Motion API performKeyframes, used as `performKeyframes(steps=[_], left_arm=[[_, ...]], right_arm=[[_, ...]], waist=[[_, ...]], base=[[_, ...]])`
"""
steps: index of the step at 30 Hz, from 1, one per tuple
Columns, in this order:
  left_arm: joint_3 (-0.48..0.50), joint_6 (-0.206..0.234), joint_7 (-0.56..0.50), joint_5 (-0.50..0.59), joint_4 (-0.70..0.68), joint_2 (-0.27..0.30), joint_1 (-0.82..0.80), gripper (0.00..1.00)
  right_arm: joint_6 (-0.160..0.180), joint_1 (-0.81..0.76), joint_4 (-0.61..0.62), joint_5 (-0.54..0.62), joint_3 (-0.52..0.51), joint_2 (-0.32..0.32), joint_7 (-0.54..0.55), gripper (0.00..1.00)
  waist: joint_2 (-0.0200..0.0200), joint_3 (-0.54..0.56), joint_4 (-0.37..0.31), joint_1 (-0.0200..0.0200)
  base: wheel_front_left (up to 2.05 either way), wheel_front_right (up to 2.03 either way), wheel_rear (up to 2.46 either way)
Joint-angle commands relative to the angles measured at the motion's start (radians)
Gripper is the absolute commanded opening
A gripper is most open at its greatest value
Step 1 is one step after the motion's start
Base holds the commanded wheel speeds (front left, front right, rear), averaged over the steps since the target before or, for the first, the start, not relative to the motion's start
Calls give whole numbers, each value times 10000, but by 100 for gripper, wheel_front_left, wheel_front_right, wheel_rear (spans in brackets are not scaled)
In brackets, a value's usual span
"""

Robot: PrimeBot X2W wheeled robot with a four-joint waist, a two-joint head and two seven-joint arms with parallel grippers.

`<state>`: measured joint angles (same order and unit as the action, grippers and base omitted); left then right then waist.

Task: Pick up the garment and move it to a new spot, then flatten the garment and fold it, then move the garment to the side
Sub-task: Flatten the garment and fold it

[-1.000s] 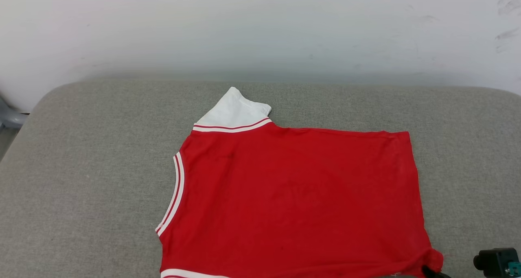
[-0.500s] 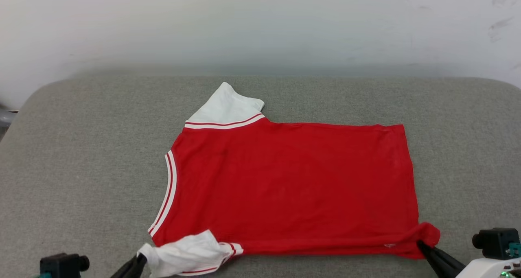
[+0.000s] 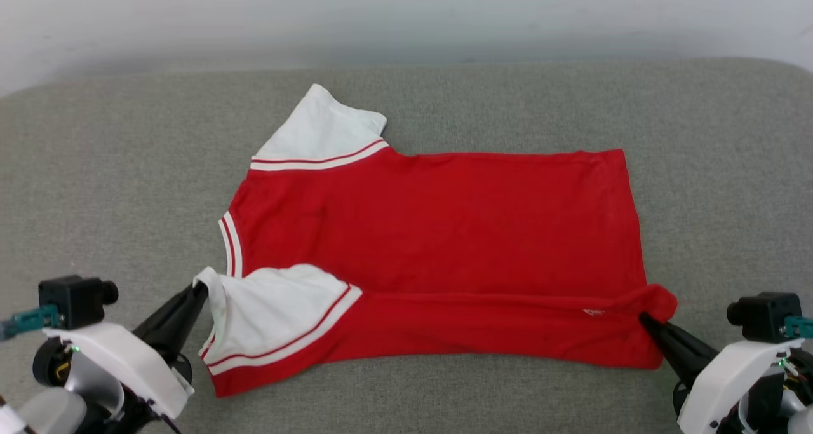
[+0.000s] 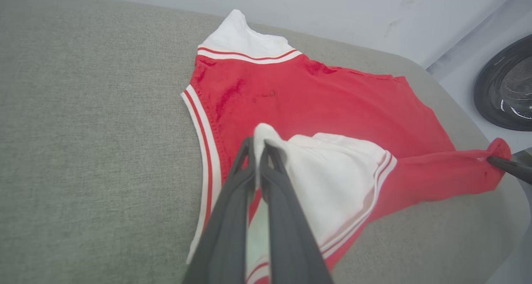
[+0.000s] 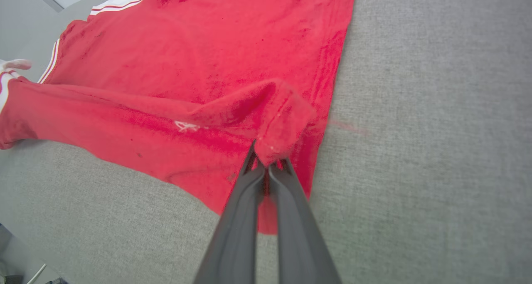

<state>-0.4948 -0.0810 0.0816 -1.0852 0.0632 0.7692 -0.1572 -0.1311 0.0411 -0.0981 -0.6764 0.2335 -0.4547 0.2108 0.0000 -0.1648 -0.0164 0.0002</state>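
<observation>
On the tabletop (image 3: pixel 95 167), our left claw (image 3: pixel 198 289) pinched the red jersey (image 3: pixel 444 218) by its white sleeve (image 3: pixel 273 304) and our right claw (image 3: pixel 645 319) by its hem corner (image 3: pixel 660 299); we had just pulled that near edge over, so folding had begun.

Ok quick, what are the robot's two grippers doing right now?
Left gripper: shut, holding the garment by its white sleeve.
Right gripper: shut, pinching the garment's red bottom corner.
</observation>
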Motion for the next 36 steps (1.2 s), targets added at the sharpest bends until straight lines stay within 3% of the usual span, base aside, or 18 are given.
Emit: performKeyframes(steps=[1, 17, 28, 29, 30, 31, 32, 36], left_arm=[[-3, -118, -91, 57, 240, -60, -343, 0], [-1036, -484, -343, -78, 2788, -677, -2423, 0], [-2085, -486, 263, -333, 3605, -723, -2817, 0], [-2109, -484, 367, -290, 3698, -709, -2869, 45], [-2109, -484, 367, -290, 3698, -709, -2869, 45], [-2140, -484, 452, -264, 3761, -708, -2920, 100], [-2153, -485, 523, -246, 3809, -675, -2982, 100], [-2185, -478, 690, 8, 3875, -475, -3135, 100]], right_arm=[[8, 267, -82, 49, 26, -41, -4, 0], [9, 1702, -1099, 319, 539, 40, -57, 0], [9, 1595, -1370, 354, 386, 295, -422, 0], [9, 1537, -1351, 361, 309, 342, -487, 30], [9, 1537, -1351, 361, 309, 342, -487, 30], [9, 1458, -1327, 347, 251, 389, -519, 94], [9, 1398, -1283, 358, 136, 433, -606, 100], [8, 1192, -1049, 507, -189, 601, -796, 100]], waist=[[0, -345, -94, -2], [0, -1527, -177, -2], [0, -1231, -75, -2], [0, -1148, -46, -2], [0, -1148, -46, -2], [0, -1050, -9, -2], [0, -957, 24, -2], [0, -597, 143, -2]], base=[[0, 0, 0], [0, 0, 0], [0, 0, 0], [0, 0, 0], [0, 0, 0], [0, 0, 0], [0, 0, 0], [0, 0, 0]])
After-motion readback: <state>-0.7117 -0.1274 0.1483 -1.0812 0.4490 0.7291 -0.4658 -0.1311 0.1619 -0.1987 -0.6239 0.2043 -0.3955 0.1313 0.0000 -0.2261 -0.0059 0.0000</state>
